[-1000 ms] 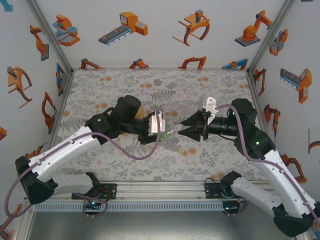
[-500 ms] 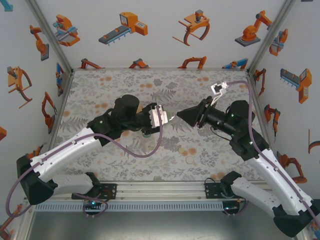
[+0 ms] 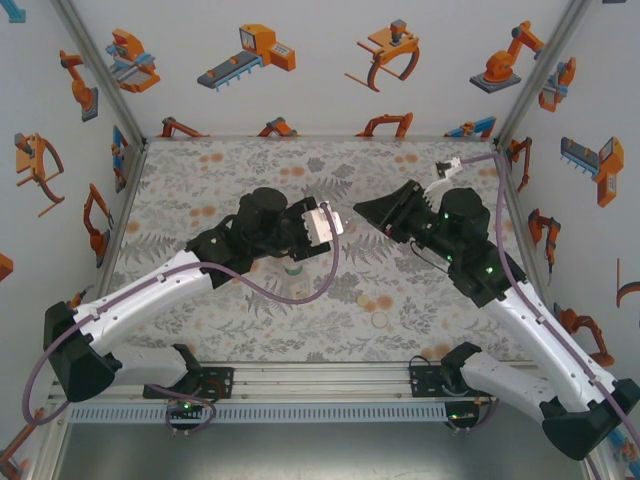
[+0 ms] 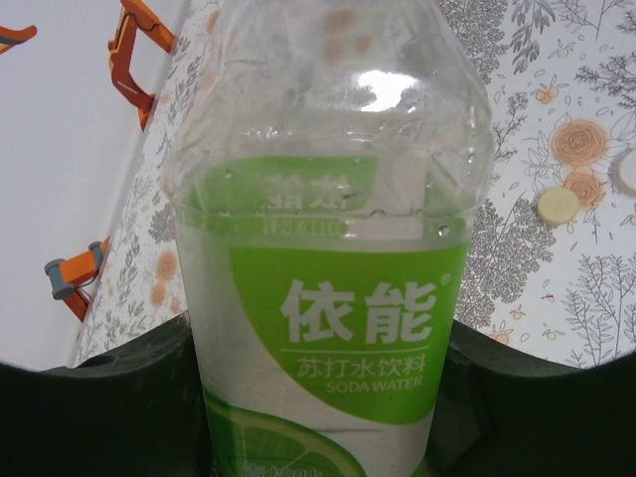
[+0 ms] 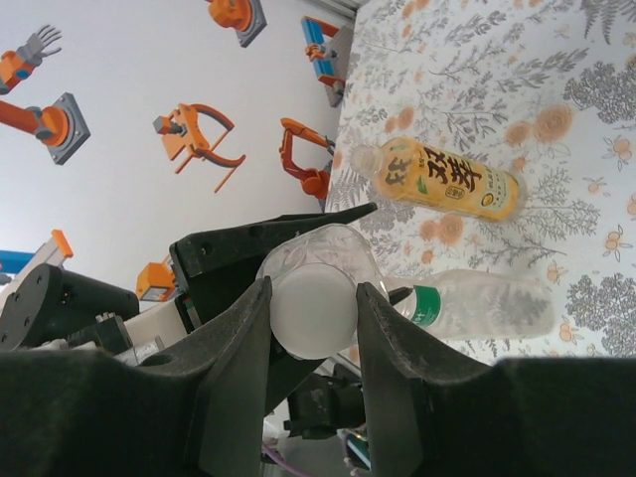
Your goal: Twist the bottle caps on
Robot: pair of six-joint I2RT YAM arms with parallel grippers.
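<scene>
**Green soda bottle held for capping between two hands**

On the left, the left hand [image 4: 323, 402] is closed on the green-labelled bottle [image 4: 328, 298]. The bottle is gripped low on its body, with a dark finger pressed to each side. It is held over the middle of the bench [image 3: 200, 180], and its neck is turned toward the right arm. Its base is clear of the bench.

Further right, two loose caps are seen lying flat on the bench toward the near edge. A pale yellow cap [image 3: 368, 303] lies just beside a whitish cap [image 3: 381, 321], and both are well apart from either hand.

On the right, the right hand [image 5: 313, 288] is set narrow around a white cap [image 5: 313, 320]. The cap fills the gap between the two fingers and sits at the mouth of the gripped bottle, so it appears to be held. Beyond it, a yellow-labelled bottle [image 5: 442, 179] and a slim colourless bottle [image 5: 492, 303] are lying on their sides on the bench, near each other. Whether either is capped cannot be made out.

The step in hand is judged to be the screwing of the white cap onto the green-labelled bottle. For the next move, the cap would need to be kept square to the thread and turned by the right wrist while the bottle is held firm by the left hand. Once it is tight, the right hand would be opened and another bottle and cap fetched.
</scene>
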